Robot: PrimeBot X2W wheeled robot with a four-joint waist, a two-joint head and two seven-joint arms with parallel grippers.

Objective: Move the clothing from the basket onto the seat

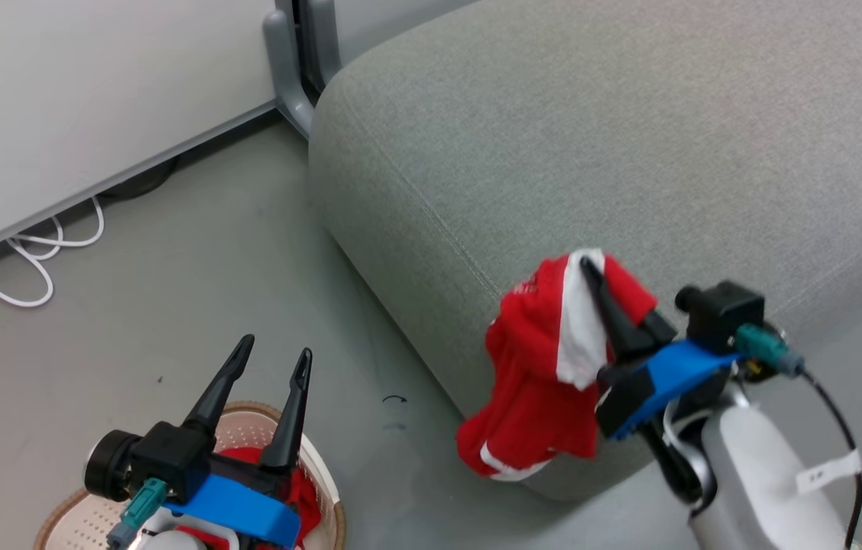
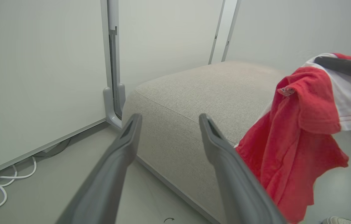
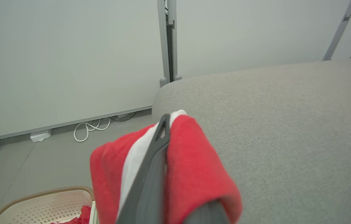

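A red garment with white panels [image 1: 538,367] hangs from my right gripper [image 1: 591,269], which is shut on it over the front edge of the grey seat [image 1: 630,153]. The same garment [image 3: 191,174] drapes over the shut fingers in the right wrist view, and it hangs at the right [image 2: 300,137] in the left wrist view. At the lower left, my left gripper [image 1: 276,353] stands open and empty above the basket [image 1: 328,489]. A second red garment [image 1: 305,496] lies in the basket, partly hidden by the left wrist. The basket [image 3: 38,202] also shows at the lower left of the right wrist view.
The grey seat [image 2: 200,93] fills the right and upper part of the head view. A white cable [image 1: 34,252] lies looped on the floor by the white wall [image 1: 56,99]. A grey post foot [image 1: 290,84] stands at the seat's far corner. Grey floor [image 1: 247,267] lies between basket and seat.
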